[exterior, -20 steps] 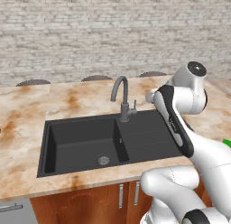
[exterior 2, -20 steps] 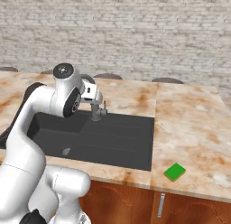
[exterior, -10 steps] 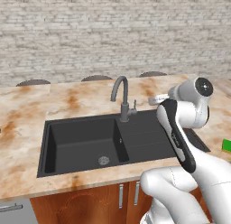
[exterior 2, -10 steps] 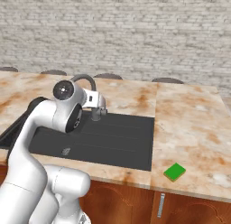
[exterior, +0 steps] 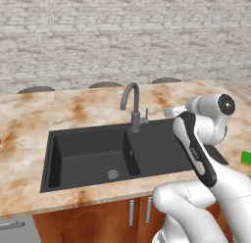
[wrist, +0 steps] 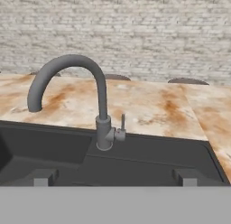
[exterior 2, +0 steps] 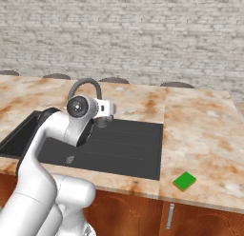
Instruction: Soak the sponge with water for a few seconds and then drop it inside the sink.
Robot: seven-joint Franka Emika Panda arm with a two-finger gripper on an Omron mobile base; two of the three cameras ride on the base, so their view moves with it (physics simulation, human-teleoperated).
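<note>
- Hand (wrist: pixel 113 178) is spread wide, grasping nothing, above the drainboard, facing the faucet (wrist: pixel 90 92).
- Sponge (exterior 2: pixel 184 181) lies on the table (exterior 2: pixel 205 135), right of the sink (exterior 2: pixel 128 149), well apart from the hand.

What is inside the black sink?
Inside the sink sits just the round metal drain. No water is running in. The sponge lies outside on the counter.

The white jointed arm (exterior: pixel 196 149) bends forward, elbow raised; its two-finger gripper (wrist: pixel 113 177) holds its jaws wide apart, empty.
</note>
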